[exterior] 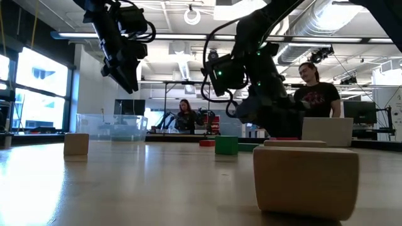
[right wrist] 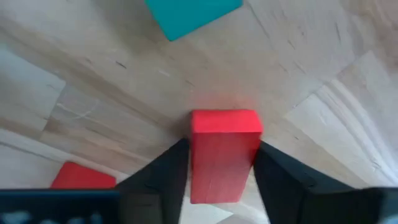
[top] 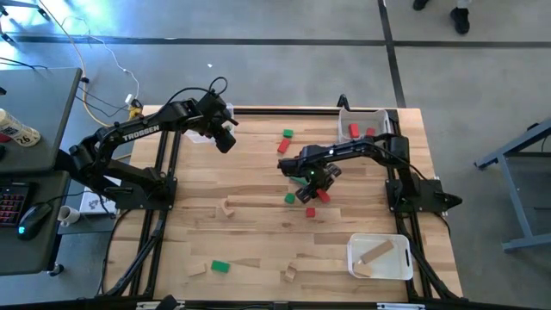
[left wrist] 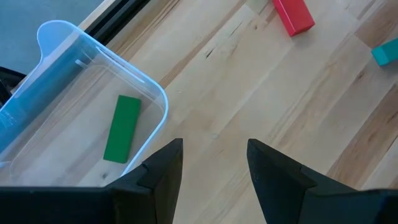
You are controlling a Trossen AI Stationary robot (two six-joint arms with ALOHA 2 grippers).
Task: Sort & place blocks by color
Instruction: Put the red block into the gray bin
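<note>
Red, green and plain wood blocks lie scattered on the table (top: 258,172). My right gripper (top: 312,182) is low over a cluster of red blocks mid-table and is shut on a red block (right wrist: 224,155); a green block (right wrist: 189,15) and another red block (right wrist: 81,176) lie near it. My left gripper (top: 225,139) is open, raised above bare table beside the far-left bin (left wrist: 74,81), which holds a green bar (left wrist: 122,127). The low view shows the left gripper (exterior: 129,75) high and the right gripper (exterior: 254,107) low. My right gripper pinches the red block between its two fingers (right wrist: 168,174), one on each long side (right wrist: 199,168), coming from above and pointing down. The block's end face (right wrist: 225,121) sticks out past the fingertips. Whether it is lifted or still on the table, I cannot tell.
A far-right bin (top: 362,125) holds red blocks; a near-right bin (top: 379,257) holds wood pieces. Loose green (top: 287,133) and red (top: 283,146) blocks lie toward the far side. A green block (top: 220,266) and wood pieces (top: 248,265) sit near the near edge. People stand beyond the table (exterior: 314,94).
</note>
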